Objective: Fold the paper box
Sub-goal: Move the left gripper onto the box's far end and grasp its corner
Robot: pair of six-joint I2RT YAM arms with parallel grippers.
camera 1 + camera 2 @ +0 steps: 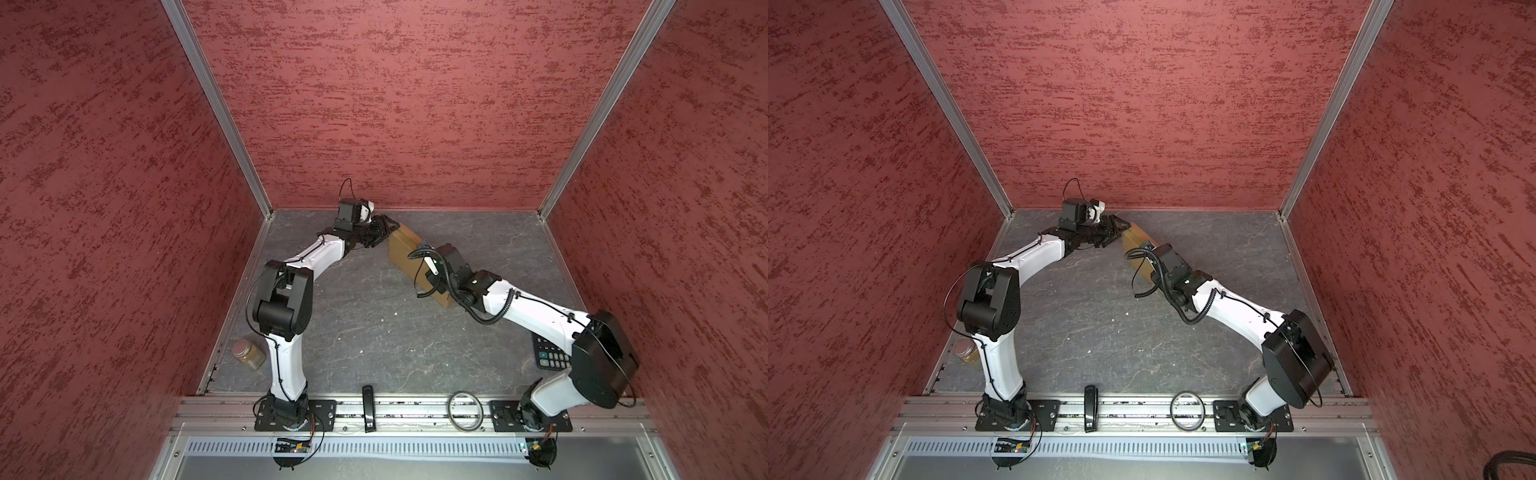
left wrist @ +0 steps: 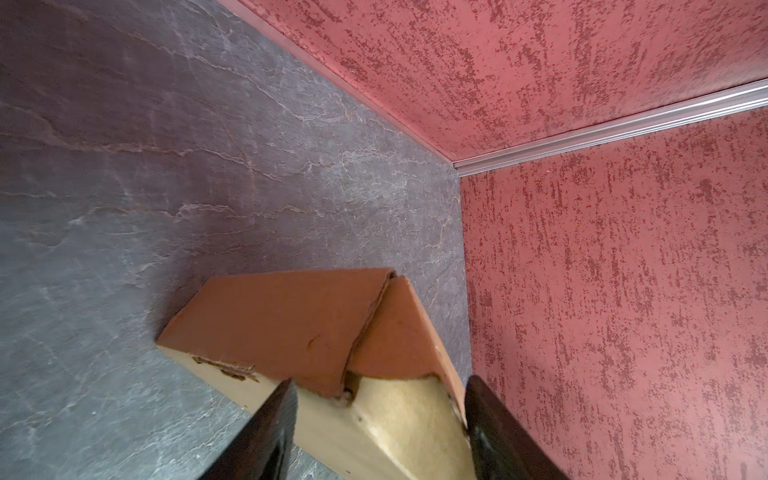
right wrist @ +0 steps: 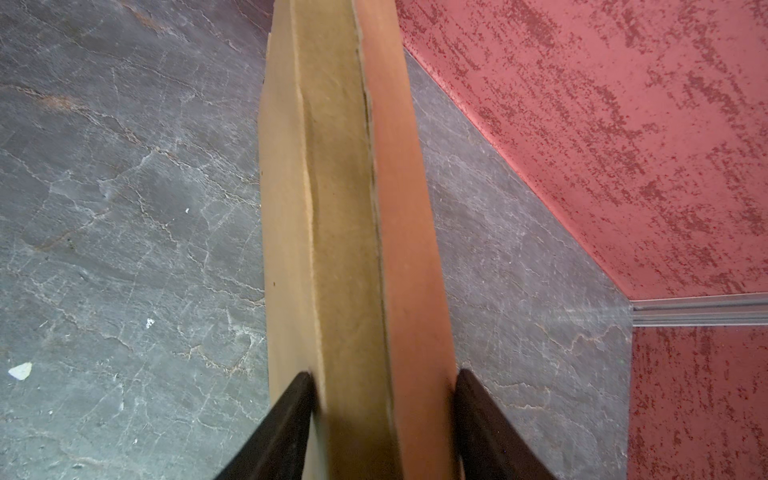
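- front rail (image 1: 415,409): black bar-shaped device (image 1: 368,409) lies across it, and a metal ring (image 1: 465,409) sits to its right, both between the two arm bases
- bench (image 1: 365,332): grey slate-look top with a few small white flecks mid-surface
- jar (image 1: 248,353) with brownish contents sits at the near-left bench edge, just beside the left arm
- dark calculator (image 1: 548,353) is at the near right, partly under the right arm
- paper box (image 1: 401,249): closed flat brown slab turned up on a narrow edge, over the far half of the bench, right of centre
- it runs diagonally, one end far-left and the other near-right; cannot tell whether its lower edge touches the bench
- right claw (image 3: 384,374): at the near-right stretch of the box, hidden under its own wrist in both top views
- the right wrist view shows a dark finger (image 3: 286,419) on each side of the slab's thickness, both pressed on cardboard, so it is pinching the box
- left claw (image 1: 384,230): at the far-left end of the box, reaching in from the left
- the left wrist view shows it straddling the end where the flaps meet, with fingers (image 2: 270,428) still closing on both sides, so it is not yet pinching the box
- red textured wall (image 1: 415,124) stands close behind the left claw
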